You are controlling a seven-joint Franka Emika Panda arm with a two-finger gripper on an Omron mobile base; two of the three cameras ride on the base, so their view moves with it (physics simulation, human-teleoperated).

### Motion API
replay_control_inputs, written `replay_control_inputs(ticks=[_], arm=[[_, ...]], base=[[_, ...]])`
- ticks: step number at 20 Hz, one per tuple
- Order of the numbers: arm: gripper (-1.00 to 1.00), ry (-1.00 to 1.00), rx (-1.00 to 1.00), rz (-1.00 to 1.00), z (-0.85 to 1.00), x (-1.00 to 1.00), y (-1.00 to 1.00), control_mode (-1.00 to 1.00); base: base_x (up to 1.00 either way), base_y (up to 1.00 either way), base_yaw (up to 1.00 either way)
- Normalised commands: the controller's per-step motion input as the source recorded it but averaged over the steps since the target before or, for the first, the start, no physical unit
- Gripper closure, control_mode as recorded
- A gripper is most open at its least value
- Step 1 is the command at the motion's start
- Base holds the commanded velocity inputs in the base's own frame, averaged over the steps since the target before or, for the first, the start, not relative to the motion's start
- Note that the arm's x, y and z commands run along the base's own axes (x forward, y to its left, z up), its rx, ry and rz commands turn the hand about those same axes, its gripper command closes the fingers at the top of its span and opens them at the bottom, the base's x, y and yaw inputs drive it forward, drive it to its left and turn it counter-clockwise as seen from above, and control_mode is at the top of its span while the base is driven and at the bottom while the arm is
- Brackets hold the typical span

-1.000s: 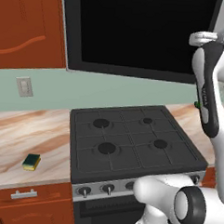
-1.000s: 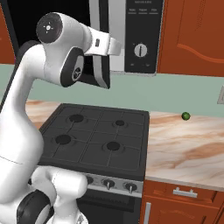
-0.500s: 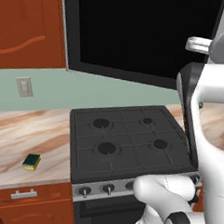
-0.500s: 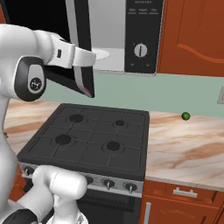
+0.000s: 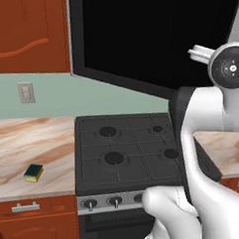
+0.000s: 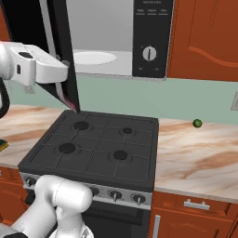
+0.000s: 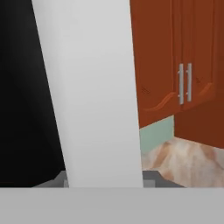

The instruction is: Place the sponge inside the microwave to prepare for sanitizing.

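Note:
The sponge (image 5: 33,173), yellow with a dark green top, lies flat on the marble counter left of the stove; its corner shows at the edge of the right base view (image 6: 2,145). The microwave (image 6: 151,37) hangs above the stove with its black glass door (image 5: 145,38) swung wide open, showing the grey interior and white round plate (image 6: 93,58). My gripper (image 6: 66,74) is open at the door's free edge, at the pale grey upright handle (image 6: 69,100). Its fingers are on either side of the handle, but I cannot tell whether they hold the handle. It is far above and right of the sponge.
A black four-burner stove (image 6: 97,146) sits under the microwave, its knobs along the front. A tiny green ball (image 6: 197,123) rests on the right counter by the wall. Red-brown cabinets (image 6: 204,37) flank the microwave. The open door (image 6: 58,42) juts out over the stove's left side.
The microwave door has swung from partly open to wide open. My arm has swept with it, leftward in the right base view. The sponge has not moved.

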Motion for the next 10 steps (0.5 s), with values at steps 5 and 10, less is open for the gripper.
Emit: replay_control_inputs(ticks=[5,10], arm=[[1.00,-0.08,0.00,-0.14,0.16,-0.56,0.42,-1.00],[1.00,-0.16,-0.01,-0.09,0.19,-0.53,0.44,-1.00]], base=[[0.00,0.00,0.00],[0.00,0.00,0.00]])
